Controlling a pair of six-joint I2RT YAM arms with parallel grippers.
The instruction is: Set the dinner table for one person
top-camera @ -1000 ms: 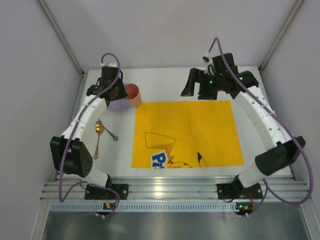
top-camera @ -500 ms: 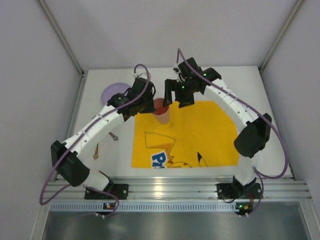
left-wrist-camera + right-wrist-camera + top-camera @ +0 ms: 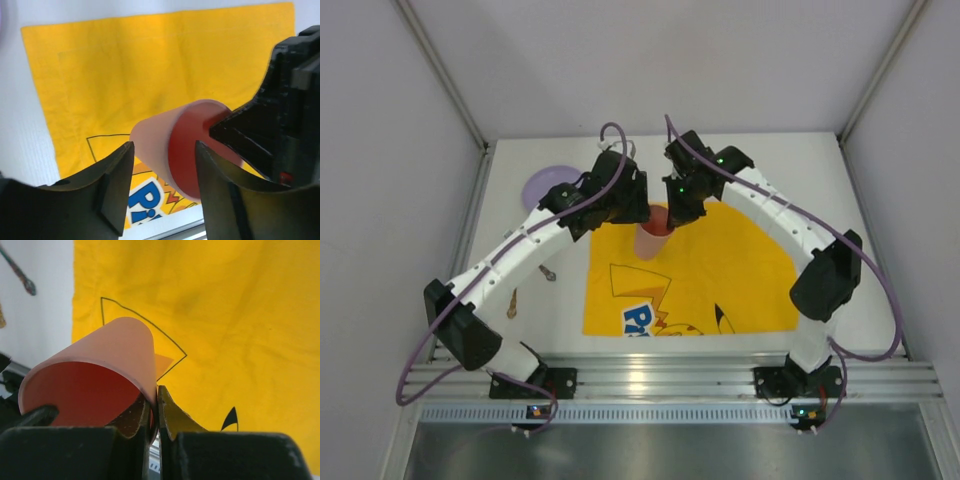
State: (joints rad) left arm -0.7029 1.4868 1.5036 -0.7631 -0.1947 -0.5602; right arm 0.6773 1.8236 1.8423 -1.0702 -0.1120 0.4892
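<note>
White dinner table [image 3: 820,170], matte, fills the booth floor; ribbed silver rail [image 3: 660,380] runs along its near edge, both arm bases bolted there.

Near-left part of the surface: gold spoon [image 3: 512,300] close to the left edge; silver spoon [image 3: 548,272] just beyond it, toward the mat; the two apart.

Yellow cartoon-printed mat [image 3: 720,270] lies flat from the near edge to mid-surface, slightly right of centre.

Over the mat's far-left corner: pink cup [image 3: 651,240], red inside, tilted; whether its base touches the mat, cannot tell.

Right gripper [image 3: 156,395]: jaws pinched together on the cup's wall at the rim, one finger inside, one outside.

Left gripper [image 3: 164,145]: jaws apart, only the cup's wall between them, one finger outside, the other over the open mouth; contact with either finger cannot be told.

Far-left corner of the surface: purple plate [image 3: 548,183], flat, partly hidden by the left arm.

Grey walls [image 3: 650,60] behind and to both sides.
</note>
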